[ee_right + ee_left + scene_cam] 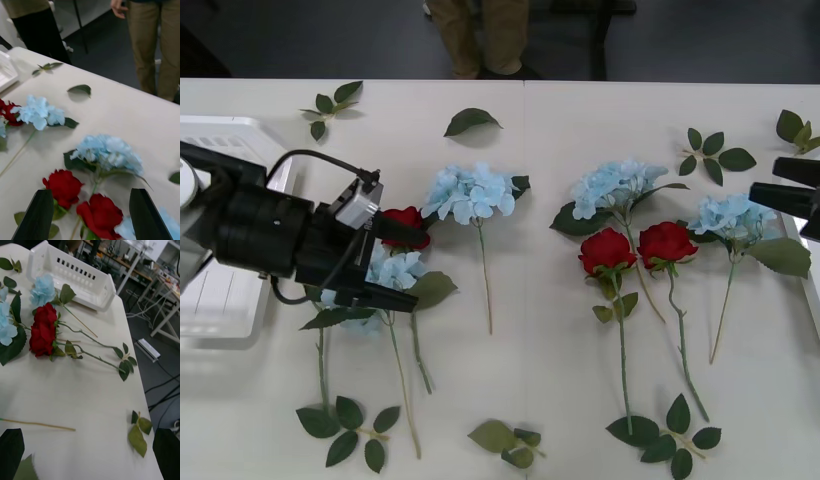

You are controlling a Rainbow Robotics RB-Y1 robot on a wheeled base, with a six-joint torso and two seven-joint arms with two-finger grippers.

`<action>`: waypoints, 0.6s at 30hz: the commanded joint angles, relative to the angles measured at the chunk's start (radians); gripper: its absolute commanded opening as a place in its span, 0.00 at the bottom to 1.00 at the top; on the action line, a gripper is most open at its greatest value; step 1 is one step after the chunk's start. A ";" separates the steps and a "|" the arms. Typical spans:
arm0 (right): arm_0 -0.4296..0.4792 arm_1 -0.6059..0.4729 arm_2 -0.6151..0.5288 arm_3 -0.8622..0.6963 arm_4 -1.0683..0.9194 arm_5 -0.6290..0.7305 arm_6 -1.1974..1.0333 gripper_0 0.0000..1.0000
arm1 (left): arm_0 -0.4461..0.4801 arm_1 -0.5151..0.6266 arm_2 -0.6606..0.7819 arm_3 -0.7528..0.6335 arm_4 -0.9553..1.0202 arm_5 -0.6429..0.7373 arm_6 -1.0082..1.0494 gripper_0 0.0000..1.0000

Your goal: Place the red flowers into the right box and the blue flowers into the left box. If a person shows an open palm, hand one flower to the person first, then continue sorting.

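My left gripper (420, 270) is open and hovers over a blue flower (392, 270) at the table's left, one finger above it and one below. A red flower (408, 218) lies just beyond the far finger. Two more red flowers (607, 248) (667, 242) lie side by side right of centre, among other blue flowers (470, 192) (615, 185) (725, 215). My right gripper (768, 178) is open at the right edge, by the rightmost blue flower. The left box (220, 300) sits under my left arm. The right box (75, 275) stands at the table's right end.
Loose green leaf sprigs (330, 105) (715, 155) (510, 440) lie scattered over the white table (560, 110). A person in tan trousers (480, 35) stands behind the far edge, a hand (118, 7) hanging at the side.
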 commanded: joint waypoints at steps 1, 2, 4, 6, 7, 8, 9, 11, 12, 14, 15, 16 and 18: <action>0.096 -0.109 -0.023 0.107 -0.010 0.011 -0.065 0.58 | -0.139 0.169 -0.006 -0.005 0.009 0.114 0.291 1.00; 0.110 -0.116 -0.023 0.133 -0.007 0.044 -0.085 0.59 | -0.163 0.203 -0.020 -0.005 0.008 0.143 0.389 1.00; 0.132 -0.120 -0.023 0.176 0.003 0.111 -0.128 0.59 | -0.202 0.257 -0.055 -0.010 0.008 0.171 0.550 1.00; 0.158 -0.113 -0.023 0.216 0.016 0.169 -0.168 0.58 | -0.231 0.309 -0.099 -0.019 0.005 0.177 0.696 1.00; 0.167 -0.109 -0.023 0.225 0.020 0.180 -0.179 0.59 | -0.237 0.321 -0.112 -0.025 -0.001 0.175 0.744 1.00; 0.184 -0.101 -0.023 0.240 0.032 0.196 -0.207 0.59 | -0.243 0.341 -0.130 -0.036 -0.018 0.175 0.816 1.00; 0.196 -0.090 -0.023 0.248 0.045 0.200 -0.226 0.59 | -0.243 0.347 -0.136 -0.043 -0.040 0.172 0.860 1.00; 0.216 -0.064 -0.023 0.254 0.086 0.191 -0.266 0.58 | -0.242 0.353 -0.144 -0.065 -0.122 0.175 0.951 1.00; 0.219 -0.047 -0.023 0.248 0.120 0.174 -0.295 0.59 | -0.238 0.352 -0.152 -0.073 -0.176 0.177 0.991 1.00; 0.219 -0.014 -0.021 0.223 0.189 0.137 -0.352 0.59 | -0.225 0.353 -0.159 -0.079 -0.262 0.177 1.058 1.00; 0.219 0.008 -0.020 0.202 0.238 0.105 -0.398 0.58 | -0.215 0.353 -0.164 -0.082 -0.327 0.177 1.090 1.00; 0.219 0.025 -0.017 0.181 0.273 0.085 -0.443 0.59 | -0.205 0.352 -0.167 -0.086 -0.368 0.177 1.113 1.00; 0.214 0.049 -0.014 0.145 0.338 0.065 -0.553 0.58 | -0.183 0.353 -0.173 -0.091 -0.431 0.169 1.155 1.00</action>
